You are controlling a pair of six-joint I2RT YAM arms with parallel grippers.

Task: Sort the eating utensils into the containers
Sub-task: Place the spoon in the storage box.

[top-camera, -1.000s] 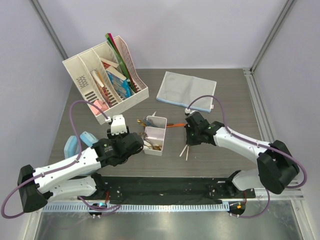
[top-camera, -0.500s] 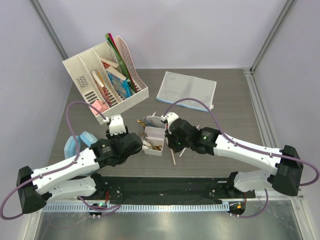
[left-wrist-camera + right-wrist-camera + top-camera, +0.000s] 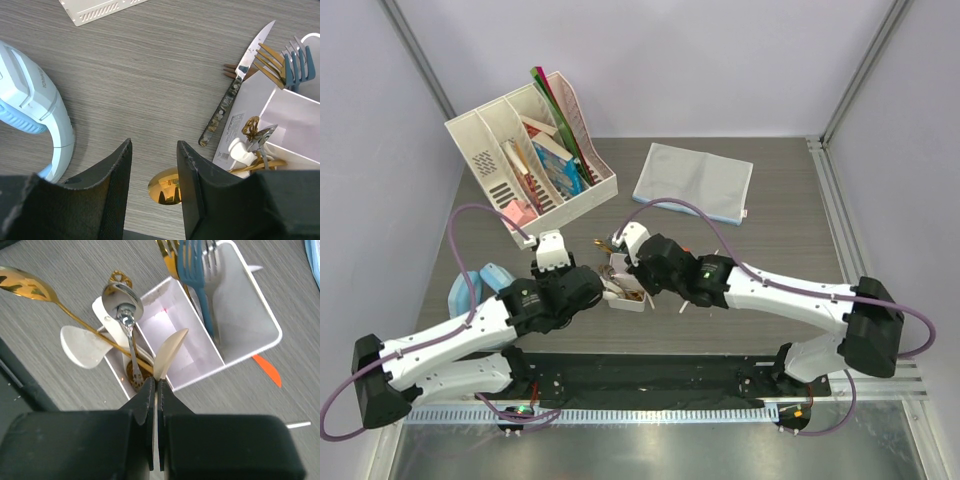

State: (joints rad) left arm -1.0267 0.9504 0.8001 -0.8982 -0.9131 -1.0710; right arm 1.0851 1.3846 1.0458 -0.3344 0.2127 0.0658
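Observation:
In the right wrist view my right gripper (image 3: 156,382) is shut on the handle of a pale wooden spoon (image 3: 170,352), whose bowl hangs over the white divided container (image 3: 250,340). One end compartment holds a gold spoon (image 3: 30,285), a silver spoon (image 3: 122,300) and a white ceramic spoon (image 3: 82,345). The other end holds a blue fork (image 3: 192,270) with other forks. My left gripper (image 3: 152,175) stands open well above the table, over a gold spoon bowl (image 3: 167,185), left of the container (image 3: 295,120). A patterned-handle knife (image 3: 235,85) lies beside it.
A white file organizer (image 3: 530,155) with books stands at the back left, and a grey-blue cloth (image 3: 695,180) lies at the back right. A blue and white device (image 3: 30,110) sits on the table left of my left gripper. An orange piece (image 3: 267,371) lies beside the container.
My right arm swung left from the table right of the container to above it, carrying the wooden spoon. The left arm stayed nearly still, its jaws slightly narrower.

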